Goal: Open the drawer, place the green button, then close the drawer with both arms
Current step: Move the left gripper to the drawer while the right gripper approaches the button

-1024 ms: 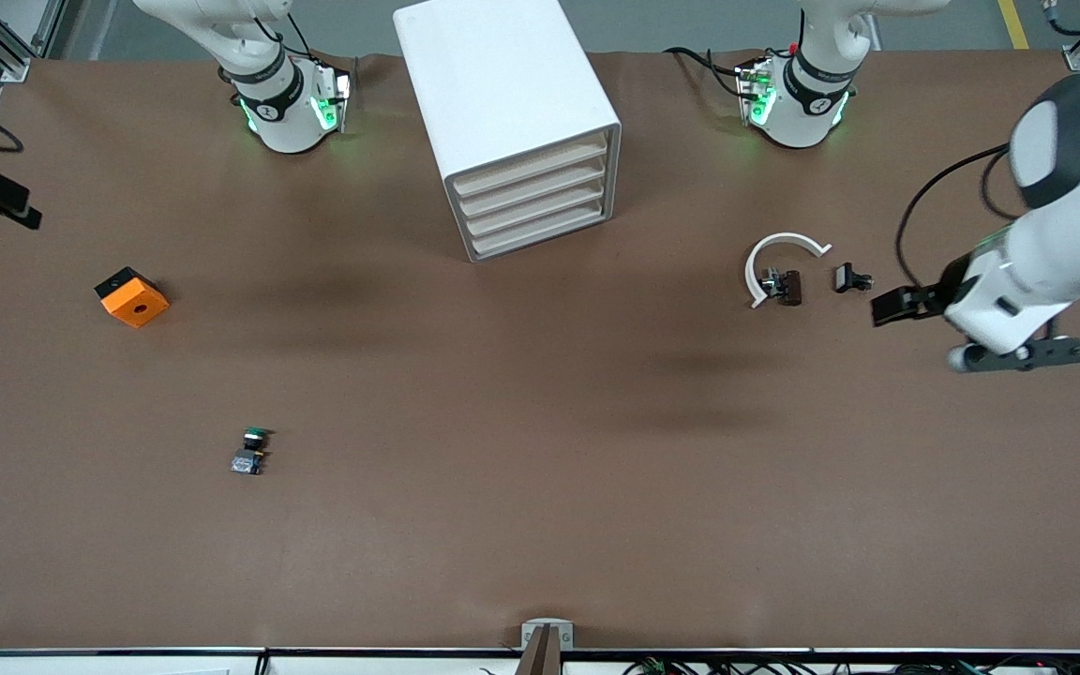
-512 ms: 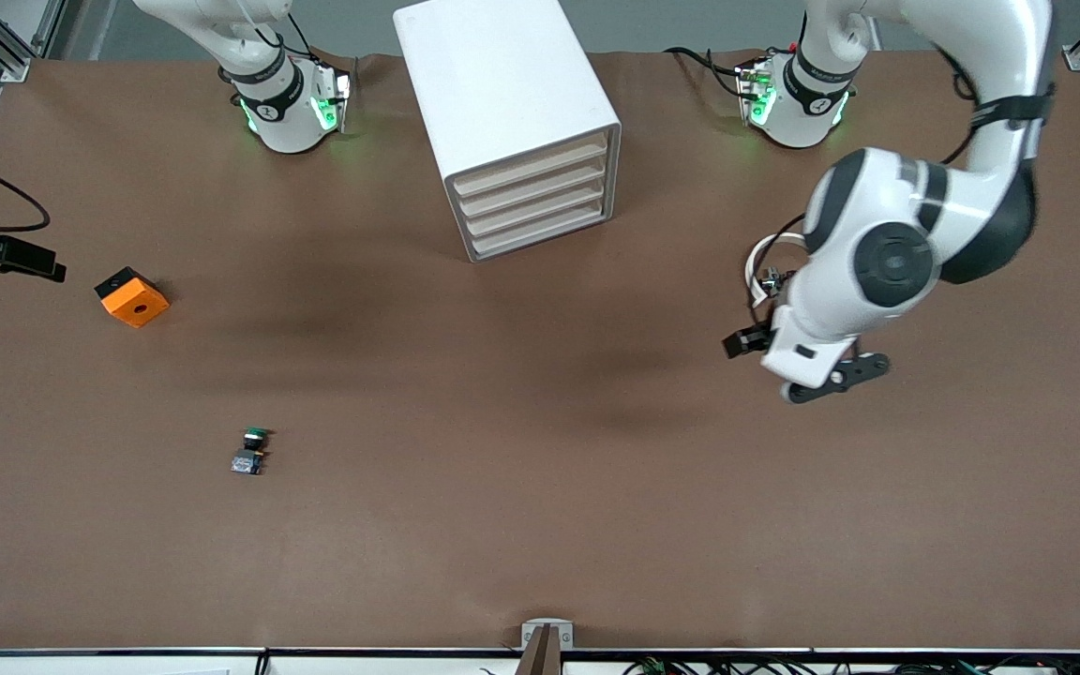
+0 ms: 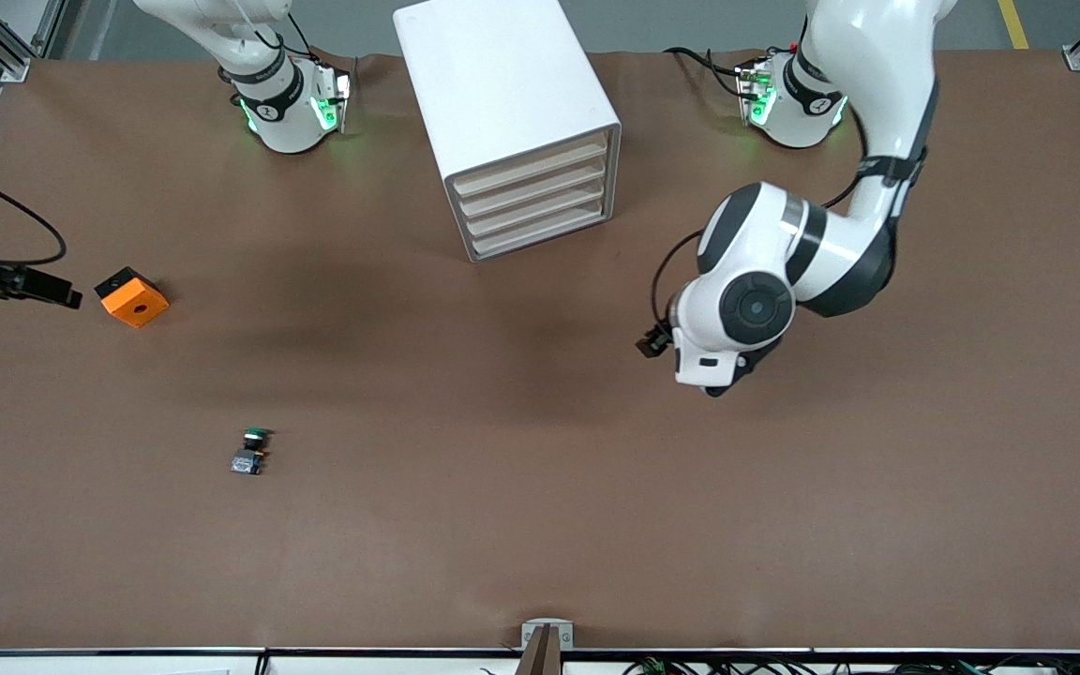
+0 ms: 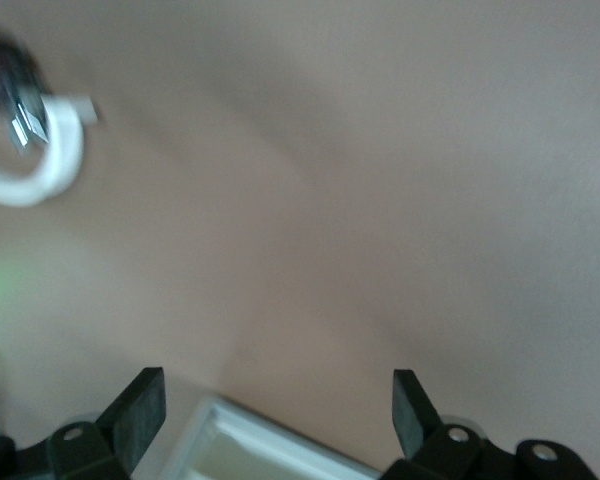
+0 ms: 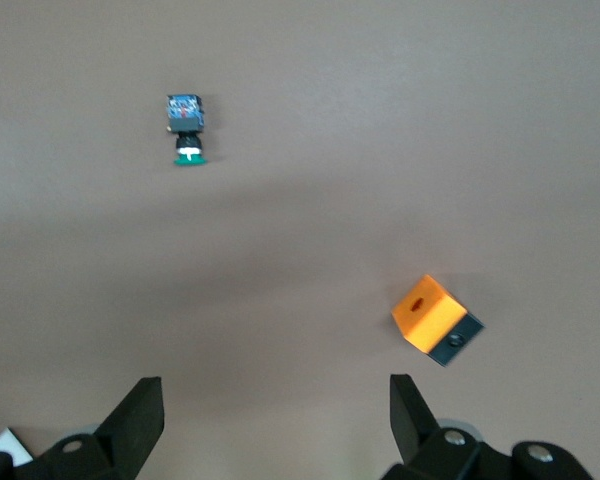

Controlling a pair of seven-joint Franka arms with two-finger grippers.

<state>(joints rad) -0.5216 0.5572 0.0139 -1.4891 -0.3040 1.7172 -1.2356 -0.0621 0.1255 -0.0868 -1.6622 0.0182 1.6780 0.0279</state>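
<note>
The left gripper (image 4: 275,420) hangs over bare table between the cabinet (image 3: 512,122) and the left arm's end, fingers spread, holding nothing. All four drawers (image 3: 535,194) sit shut. The right gripper (image 5: 275,420), fingers also apart and empty, is over the table beside the orange block (image 3: 131,297). The button (image 3: 250,451) lies nearer the camera than that block

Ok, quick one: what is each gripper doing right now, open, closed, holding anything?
Left gripper: open, holding nothing, over bare table in front of the cabinet.
Right gripper: open, holding nothing, over the table's right-arm end.
</note>
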